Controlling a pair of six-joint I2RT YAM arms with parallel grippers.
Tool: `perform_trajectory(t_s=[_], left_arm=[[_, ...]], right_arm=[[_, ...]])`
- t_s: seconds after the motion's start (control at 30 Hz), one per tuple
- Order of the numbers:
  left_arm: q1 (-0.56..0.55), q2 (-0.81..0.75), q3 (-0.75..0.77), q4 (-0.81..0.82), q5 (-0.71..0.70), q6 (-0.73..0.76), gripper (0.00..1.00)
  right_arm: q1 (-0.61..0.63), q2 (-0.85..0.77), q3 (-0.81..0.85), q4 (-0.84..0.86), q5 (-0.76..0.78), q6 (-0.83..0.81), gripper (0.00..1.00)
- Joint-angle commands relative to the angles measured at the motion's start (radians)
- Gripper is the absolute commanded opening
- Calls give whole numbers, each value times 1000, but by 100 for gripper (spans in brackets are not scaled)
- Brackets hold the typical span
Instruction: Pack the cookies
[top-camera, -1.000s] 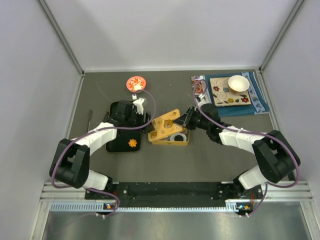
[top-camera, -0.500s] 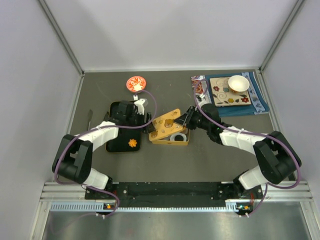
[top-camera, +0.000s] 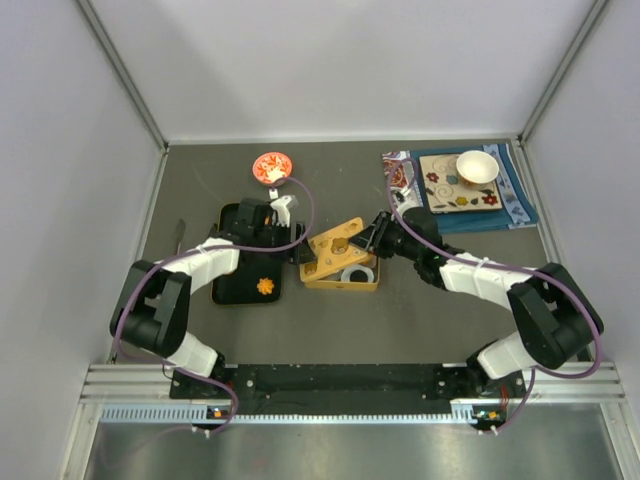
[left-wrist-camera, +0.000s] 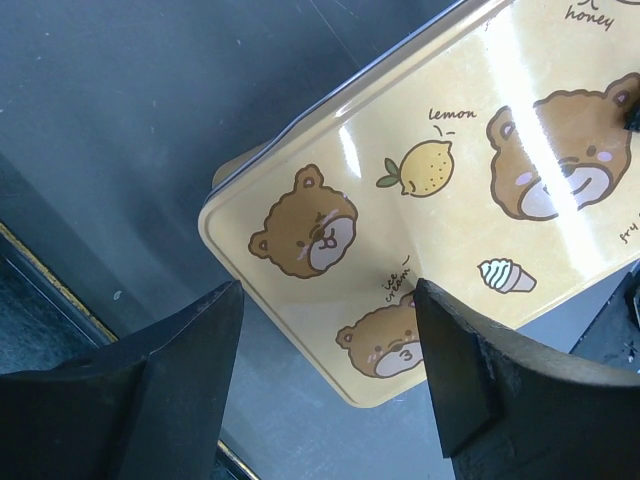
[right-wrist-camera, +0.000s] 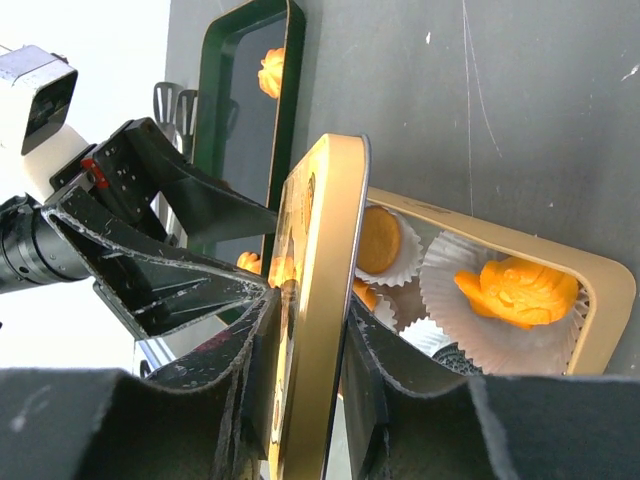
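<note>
The left gripper (left-wrist-camera: 328, 295), open, has edged in at 9 o'clock of the lid (top-camera: 335, 240); the right gripper (right-wrist-camera: 310, 330) pinches it tilted. Most cookies (right-wrist-camera: 515, 285) sit in the tin (right-wrist-camera: 600, 290), at least two on the tray (top-camera: 228, 285): closing seems premature.

The raised lid (top-camera: 335, 241) stands between the left fingers (left-wrist-camera: 160, 390) and the tin (top-camera: 336, 287).

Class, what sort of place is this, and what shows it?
Likely a robot lab test cell: bare grey walls box in a dark table, and a left arm and right arm are bolted to a metal rail.
</note>
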Motion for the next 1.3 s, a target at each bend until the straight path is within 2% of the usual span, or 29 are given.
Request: perform_trajectory(t_s=[0.0,0.63,0.93,1.27], left_arm=[[1,20,33,38,78,-28,75],[19,47,39,44,123,-87,77],[21,83,49,87,161,-93,78],[19,100,70,81,173,-88,78]], right_arm=[[4,-37,-4,25,10,-21,30],[1,-46,-11,25,30,-44,32],[-9,-53,-10,1,50,-75,40],[-60,-81,-31,-56,81,-151,43]])
